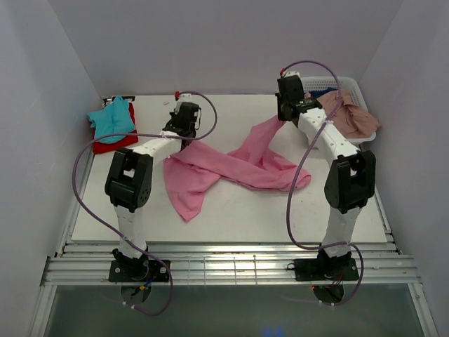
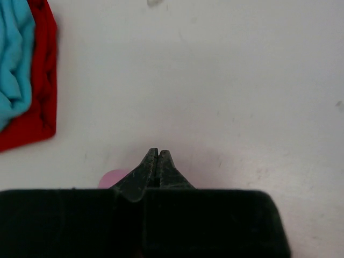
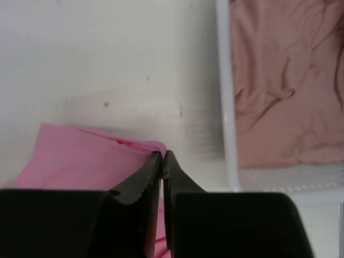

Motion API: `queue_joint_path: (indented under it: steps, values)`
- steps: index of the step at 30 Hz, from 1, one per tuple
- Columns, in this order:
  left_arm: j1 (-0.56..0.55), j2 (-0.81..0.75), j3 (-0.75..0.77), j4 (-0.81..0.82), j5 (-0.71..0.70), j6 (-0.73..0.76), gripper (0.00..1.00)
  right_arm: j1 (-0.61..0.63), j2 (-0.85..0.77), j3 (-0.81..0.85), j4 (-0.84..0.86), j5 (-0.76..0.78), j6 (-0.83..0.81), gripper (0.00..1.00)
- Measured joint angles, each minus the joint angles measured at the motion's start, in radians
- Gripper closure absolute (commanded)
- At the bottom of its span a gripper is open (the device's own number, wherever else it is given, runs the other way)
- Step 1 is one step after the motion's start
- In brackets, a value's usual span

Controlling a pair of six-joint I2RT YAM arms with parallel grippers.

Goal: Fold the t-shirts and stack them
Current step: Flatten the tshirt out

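The bright pink t-shirt (image 1: 231,167) lies crumpled across the middle of the table, between the two arms. My right gripper (image 1: 283,118) is shut on the shirt's far right corner and holds it a little above the table; in the right wrist view pink cloth (image 3: 91,161) bunches at the shut tips (image 3: 163,153). My left gripper (image 1: 184,137) is down at the shirt's far left corner. Its jaws (image 2: 157,151) are shut, and a small bit of pink cloth (image 2: 112,177) shows beside the left finger. A teal t-shirt (image 1: 112,118) lies on a red one (image 1: 118,144) at the back left.
A white lattice basket (image 1: 352,86) stands at the back right. A dusty salmon-pink t-shirt (image 1: 356,121) and a dark blue one (image 1: 321,92) lie inside. White walls close in the table on three sides.
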Motion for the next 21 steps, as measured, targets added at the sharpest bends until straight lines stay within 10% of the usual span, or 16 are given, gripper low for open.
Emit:
queue_joint_path:
  steps: [9,21]
  values:
    - [0.027,-0.066,0.239,0.085,-0.027,0.113,1.00,-0.200,0.087,0.488,-0.120,-0.086,-0.015,0.92]
    - [0.031,-0.566,0.072,0.175,0.039,0.138,1.00,-0.292,-0.152,0.464,-0.087,-0.181,-0.016,0.92]
